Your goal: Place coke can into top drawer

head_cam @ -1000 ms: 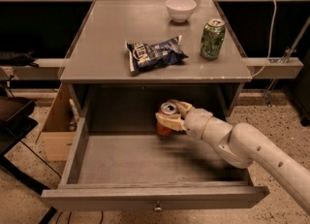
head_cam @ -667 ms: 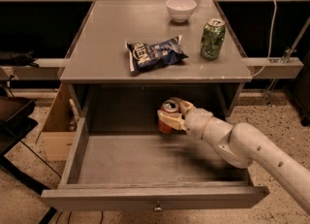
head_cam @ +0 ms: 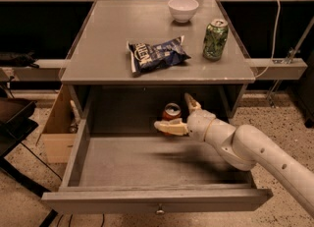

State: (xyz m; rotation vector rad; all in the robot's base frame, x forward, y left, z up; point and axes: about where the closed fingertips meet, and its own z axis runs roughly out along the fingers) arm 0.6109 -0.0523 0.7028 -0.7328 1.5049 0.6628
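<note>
At the shadowed back of the wide, shallow grey wooden top drawer [head_cam: 122, 202], pulled fully out below the grey table top [head_cam: 103, 69], the small red coke can with a silver top [head_cam: 171, 110] stands upright on the drawer floor. Only its lid and a band of red below it show. Its lower part is hidden behind one tan finger [head_cam: 167, 127] of the two-finger gripper [head_cam: 172, 113], and its lettering cannot be made out in the dim light. The gripper sits low inside the drawer, towards the rear and a little right of centre. Its jaws are spread wide, one finger reaching left in front of the can's base and the other pointing up just right of the can, so the can stands between them. Whether either finger touches the can cannot be told. The thick white arm [head_cam: 255, 150] runs off the right edge. The small round metal knob [head_cam: 159, 211] on the drawer front lies near the bottom edge.

On the table top lie a crumpled dark blue snack bag [head_cam: 156, 55], a green patterned can [head_cam: 215, 39] and a small white bowl [head_cam: 183, 9], well apart from one another
</note>
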